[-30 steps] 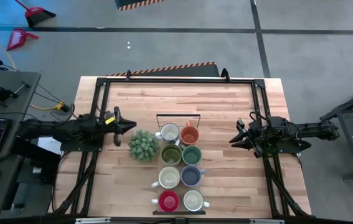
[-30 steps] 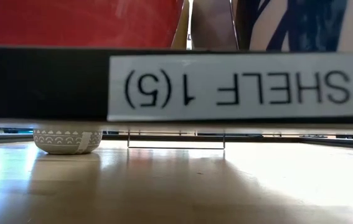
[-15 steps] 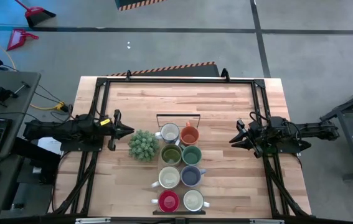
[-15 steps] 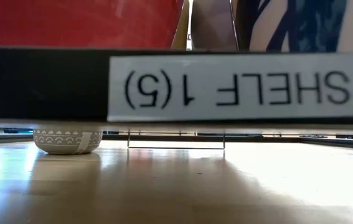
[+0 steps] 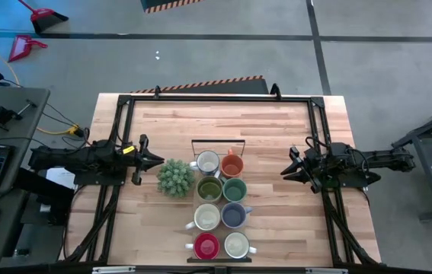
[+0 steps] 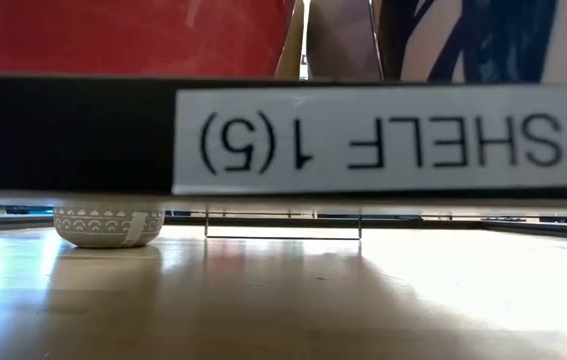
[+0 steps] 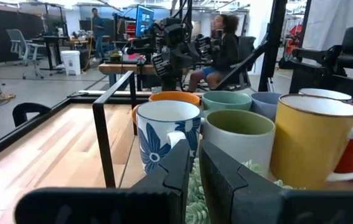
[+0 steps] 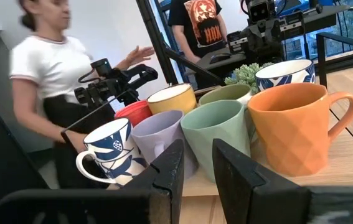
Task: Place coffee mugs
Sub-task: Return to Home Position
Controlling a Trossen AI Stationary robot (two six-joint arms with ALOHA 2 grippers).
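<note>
Several coffee mugs stand upright in two rows down the table's middle, from the white patterned one (image 5: 207,162) and the orange one (image 5: 232,164) at the far end to the red one (image 5: 206,246) and a cream one (image 5: 236,245) at the near end. My left gripper (image 5: 155,159) hovers shut and level to their left, by the spiky plant (image 5: 175,176); its wrist view faces the blue-flowered mug (image 7: 167,134). My right gripper (image 5: 286,171) hovers level to their right, open a little, facing a green mug. Neither touches a mug.
A black wire frame (image 5: 218,141) stands at the far end of the mug rows. A black bar labelled SHELF (image 6: 73,135) fills the low view, with a grey patterned pot (image 6: 108,225) behind. Black rails (image 5: 216,99) border the table. People (image 8: 58,74) are beyond the table.
My left gripper has swung a little toward the near side and settled level, staying beside the plant. The mugs and my right arm have kept still.
</note>
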